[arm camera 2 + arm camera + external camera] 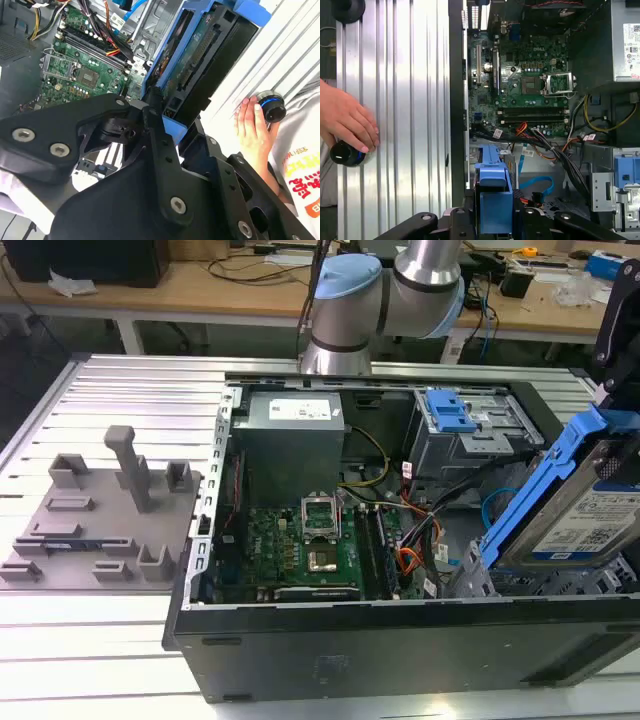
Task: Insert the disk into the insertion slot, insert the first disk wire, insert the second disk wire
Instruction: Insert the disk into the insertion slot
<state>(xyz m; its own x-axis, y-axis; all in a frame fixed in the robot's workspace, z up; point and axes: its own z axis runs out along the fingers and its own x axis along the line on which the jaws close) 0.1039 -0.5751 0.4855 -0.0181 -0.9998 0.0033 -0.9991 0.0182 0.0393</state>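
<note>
While the disk (590, 512) hangs tilted in its blue frame at the exterior view's right, at three o'clock from the motherboard (300, 545) and just over the grey perforated insertion slot (475, 578), the light-blue second disk wire (492, 508) loops at its nine o'clock inside the open case (400, 650). In the second wrist view the black claw (160, 107) grips the frame's edge, and a hand (252, 130) on the ribbed tabletop (280, 50) touches a dark knob (270, 107). In the first wrist view the claw (493, 217) clamps the blue frame, with the wire loop (536, 181) just beside it.
</note>
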